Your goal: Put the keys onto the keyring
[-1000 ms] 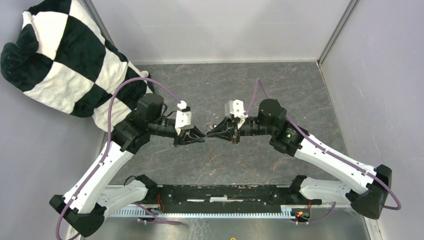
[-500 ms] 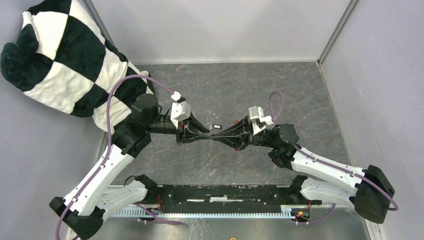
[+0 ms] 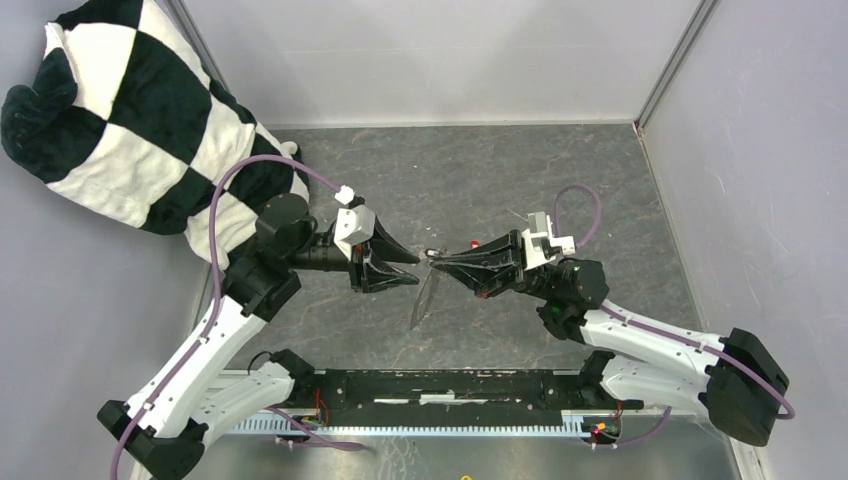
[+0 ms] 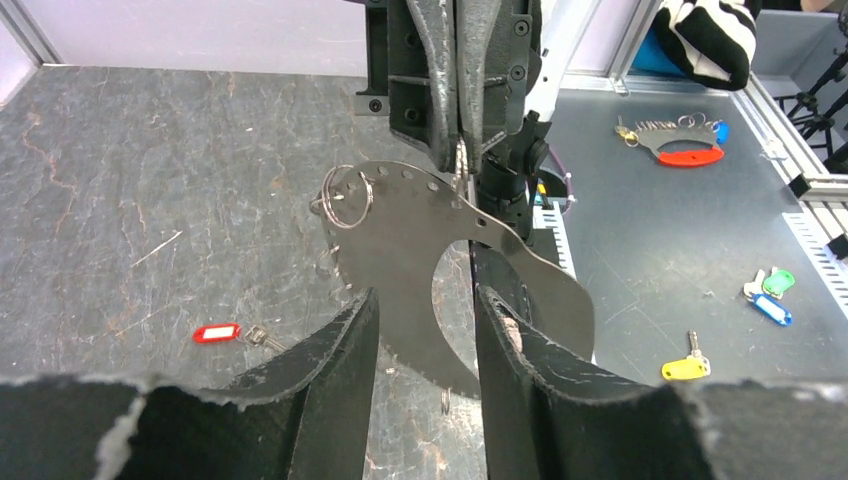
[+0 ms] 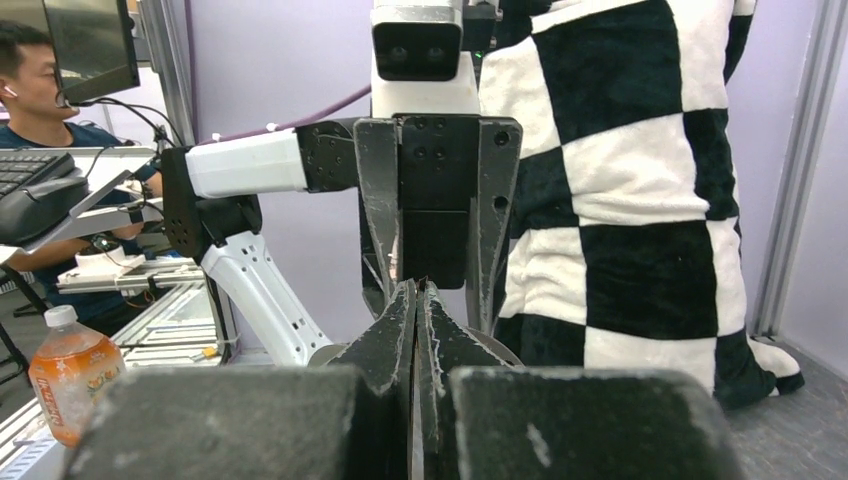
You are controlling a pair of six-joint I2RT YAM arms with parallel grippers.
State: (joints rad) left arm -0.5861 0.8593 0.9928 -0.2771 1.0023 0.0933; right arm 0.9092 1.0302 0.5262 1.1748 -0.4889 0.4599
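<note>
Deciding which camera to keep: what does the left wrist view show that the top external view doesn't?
Only the left wrist view: a small split ring on the keyring. Only the top external view: the whole left arm. Both: the keyring pinched in the shut right gripper, with the left gripper open.
</note>
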